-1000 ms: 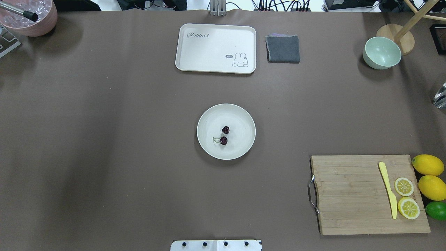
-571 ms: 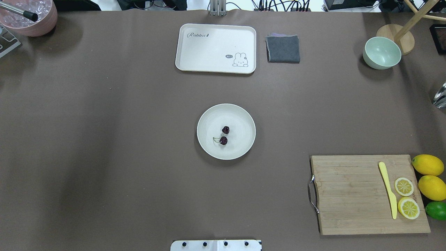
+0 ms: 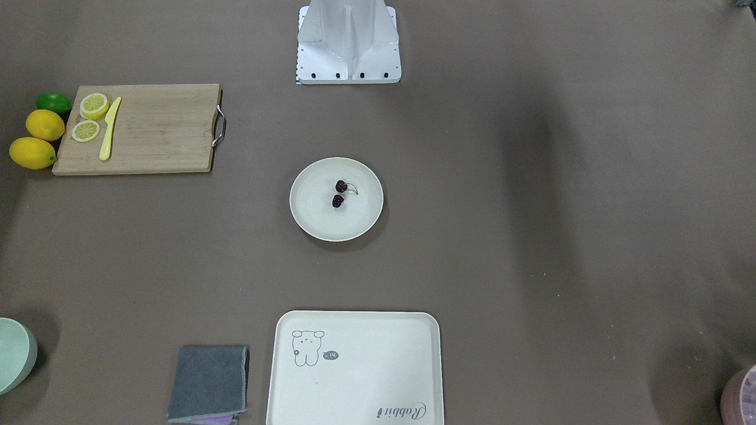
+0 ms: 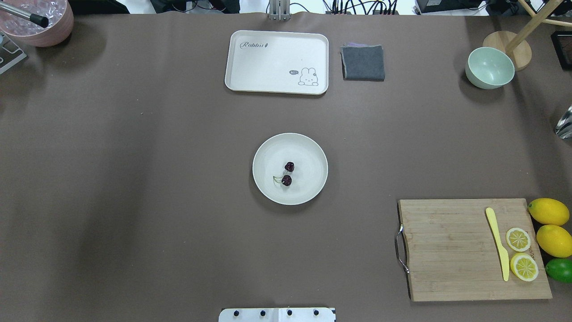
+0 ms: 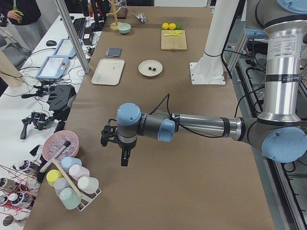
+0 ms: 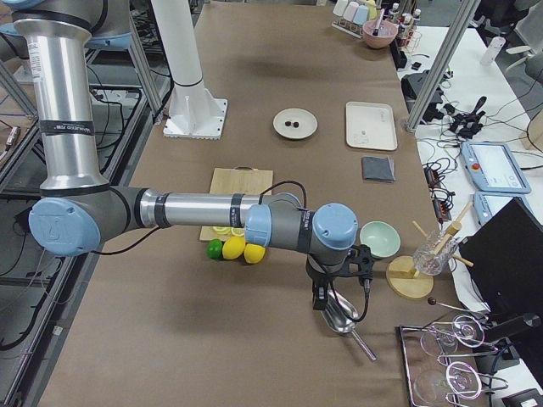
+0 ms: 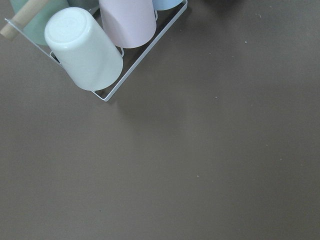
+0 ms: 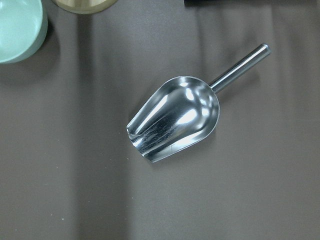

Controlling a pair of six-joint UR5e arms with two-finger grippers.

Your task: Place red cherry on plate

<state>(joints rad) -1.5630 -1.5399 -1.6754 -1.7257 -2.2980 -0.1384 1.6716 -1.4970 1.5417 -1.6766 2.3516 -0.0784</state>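
The red cherry [image 4: 288, 173], a pair of dark maroon fruits on pale green stems, lies inside the round cream plate [image 4: 309, 181] at the table's middle. It also shows there in the front-facing view as the red cherry [image 3: 339, 193] on the plate [image 3: 313, 215]. Neither arm is over the table's middle. My left gripper [image 5: 123, 157] hangs over bare table far off at the left end, near a cup rack. My right gripper [image 6: 327, 297] hangs at the right end above a metal scoop. Both grippers are open.
A rabbit tray [image 4: 268, 62] and a grey cloth [image 4: 363, 62] lie at the far edge, a green bowl [image 4: 489, 68] far right. A cutting board [image 4: 447, 250] with knife, lemon slices and lemons sits near right. Cup rack [image 7: 85, 50] and scoop [image 8: 175, 117] lie under the wrists.
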